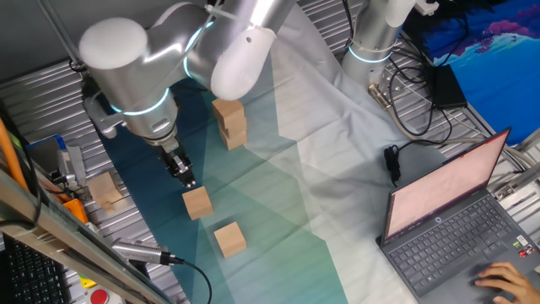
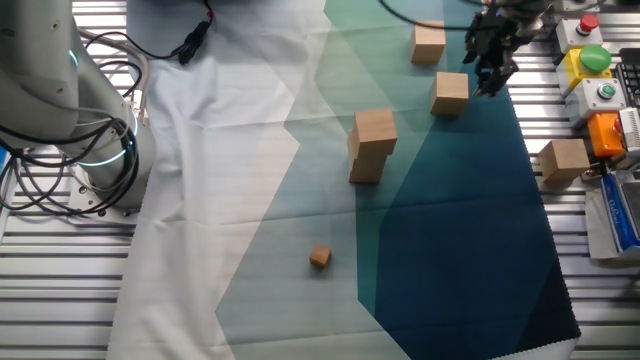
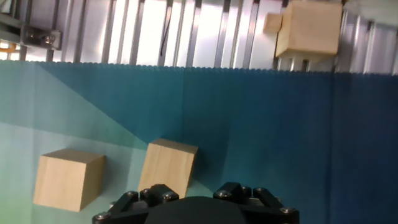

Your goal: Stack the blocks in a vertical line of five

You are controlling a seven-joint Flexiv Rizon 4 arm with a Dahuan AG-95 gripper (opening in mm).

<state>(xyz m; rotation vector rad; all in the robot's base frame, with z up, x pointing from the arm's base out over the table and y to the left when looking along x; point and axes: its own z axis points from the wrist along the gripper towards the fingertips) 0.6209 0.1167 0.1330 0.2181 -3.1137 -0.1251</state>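
Blocks: two sit stacked (image 1: 229, 123) well beyond my fingers; one loose block (image 1: 197, 203) lies just beside my gripper (image 1: 187, 179), another (image 1: 229, 239) farther off, a fifth (image 2: 563, 160) off the cloth. I hover low to align. Finger spacing: about half open.

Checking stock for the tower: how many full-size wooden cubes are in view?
5: two light-brown wooden cubes stacked centrally, two loose beside the black gripper, one paler on the metal slats. The arm may hide others.
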